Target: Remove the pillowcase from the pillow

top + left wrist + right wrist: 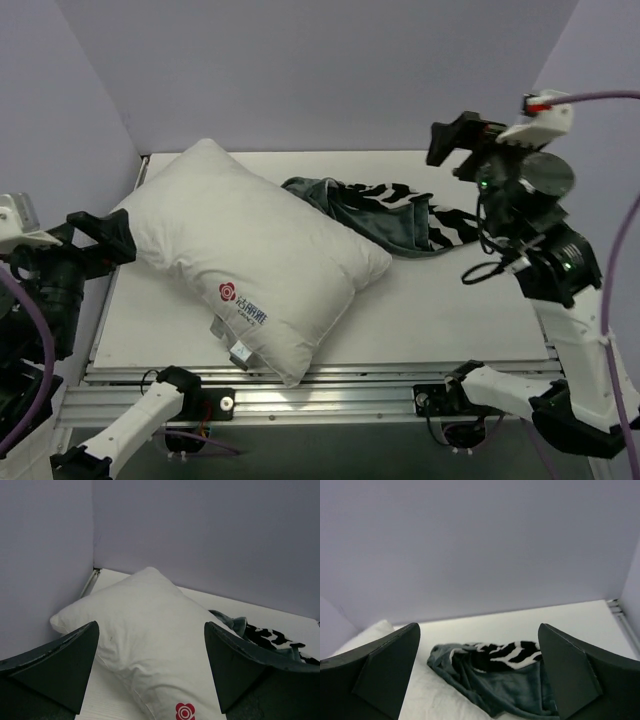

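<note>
The white pillow (250,255) lies bare and diagonal on the table, its red logo (229,292) and tag near the front edge. The pillowcase (390,215) lies crumpled on the table at the pillow's far right side, grey-green face mostly up with zebra stripes showing, touching the pillow's edge. My left gripper (118,238) is open and empty, raised at the pillow's left end. My right gripper (445,148) is open and empty, raised to the right of the pillowcase. The left wrist view shows the pillow (145,610) between the fingers; the right wrist view shows the pillowcase (500,680).
The white table (470,310) is boxed in by lavender walls (330,70) at the back and both sides. A metal rail (380,375) runs along the front edge, and the pillow's near corner overhangs it. Bare tabletop lies right of the pillow.
</note>
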Robot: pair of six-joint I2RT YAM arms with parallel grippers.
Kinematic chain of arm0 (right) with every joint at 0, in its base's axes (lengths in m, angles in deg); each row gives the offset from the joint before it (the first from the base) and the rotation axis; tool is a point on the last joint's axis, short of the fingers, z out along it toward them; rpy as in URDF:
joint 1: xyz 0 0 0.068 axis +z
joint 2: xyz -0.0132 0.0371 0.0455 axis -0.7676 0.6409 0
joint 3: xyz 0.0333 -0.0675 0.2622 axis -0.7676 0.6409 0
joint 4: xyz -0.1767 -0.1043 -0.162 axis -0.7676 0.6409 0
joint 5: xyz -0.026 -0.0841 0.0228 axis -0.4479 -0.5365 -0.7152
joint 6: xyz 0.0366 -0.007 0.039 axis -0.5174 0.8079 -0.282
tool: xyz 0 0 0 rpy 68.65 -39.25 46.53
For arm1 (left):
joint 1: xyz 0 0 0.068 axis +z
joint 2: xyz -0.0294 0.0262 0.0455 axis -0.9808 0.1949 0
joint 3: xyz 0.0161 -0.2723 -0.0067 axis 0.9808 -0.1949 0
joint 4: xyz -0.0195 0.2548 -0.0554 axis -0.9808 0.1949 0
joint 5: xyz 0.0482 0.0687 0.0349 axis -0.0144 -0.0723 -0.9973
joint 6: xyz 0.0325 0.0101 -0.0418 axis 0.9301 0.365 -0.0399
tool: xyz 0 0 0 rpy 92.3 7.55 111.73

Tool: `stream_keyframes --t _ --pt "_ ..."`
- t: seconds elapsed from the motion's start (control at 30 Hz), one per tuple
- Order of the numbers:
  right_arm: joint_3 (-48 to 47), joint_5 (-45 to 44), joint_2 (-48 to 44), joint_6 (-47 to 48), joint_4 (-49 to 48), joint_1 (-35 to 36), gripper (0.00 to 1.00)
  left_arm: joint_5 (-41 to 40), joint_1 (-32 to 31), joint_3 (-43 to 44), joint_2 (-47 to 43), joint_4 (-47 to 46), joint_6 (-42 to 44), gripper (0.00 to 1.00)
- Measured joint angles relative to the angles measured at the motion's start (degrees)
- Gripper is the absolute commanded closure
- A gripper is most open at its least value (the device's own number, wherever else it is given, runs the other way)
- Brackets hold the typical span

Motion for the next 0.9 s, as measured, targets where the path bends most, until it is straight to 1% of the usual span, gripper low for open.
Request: stream_keyframes --t 0.2,0.33,0.47,0.63,0.9 --pt "1.95 -8.72 -16.09 4.0 0.2 0.0 0.0 -5.81 0.0 2.99 -4.02 -0.11 4.2 0.06" --pt "2.47 -12.28 -22.73 6.93 0.24 0.0 0.0 -10.01 0.0 3.04 -7.21 -0.68 6.45 0.06" --pt "4.63 -14.21 -26.05 9.53 0.46 0.0 0.0 -13.0 0.0 2.67 -9.4 -1.33 7.61 0.06" --pt "8.57 -15.37 -28.0 11.67 2.54 0.0 0.0 -16.04 0.0 0.2 -11.26 -1.55 8.39 0.06" --pt "11.76 -16.81 -30.23 13.09 3.67 0.0 0.0 -18.32 -0.02 -4.35 -13.38 -1.33 8.02 0.06"
